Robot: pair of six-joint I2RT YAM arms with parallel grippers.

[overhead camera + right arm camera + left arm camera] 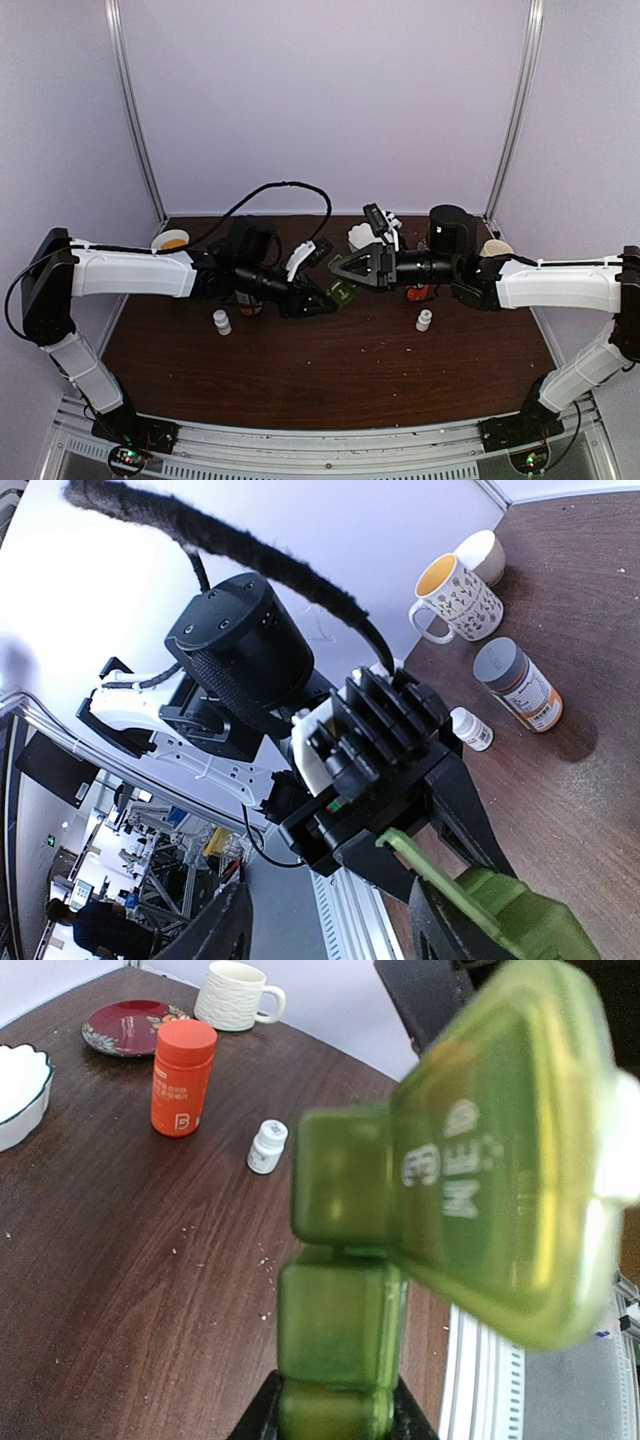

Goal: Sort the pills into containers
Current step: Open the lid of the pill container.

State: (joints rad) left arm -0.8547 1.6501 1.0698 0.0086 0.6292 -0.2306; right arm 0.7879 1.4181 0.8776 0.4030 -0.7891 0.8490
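My left gripper [335, 1418] is shut on the near end of the dark-green pill box [340, 1320] and holds it above the table. These are the containers, a short strip of cells. The far cell [345, 1175] has its lettered lid [500, 1160] swung up. In the right wrist view the lid edge [440, 875] lies beside the right-hand finger of my right gripper [330, 920], which is open. From above, both grippers [318, 300] [336, 270] meet at the box [343, 293]. A few whitish specks [265, 1258] lie on the wood; I cannot tell if they are pills.
An orange bottle [182, 1078], a small white bottle [267, 1147], a white mug [235, 995], a red plate [130, 1025] and a white bowl [15, 1090] stand on the right side. A grey-capped bottle [517, 683], a patterned mug [455, 595] and another small bottle [470, 728] stand on the left.
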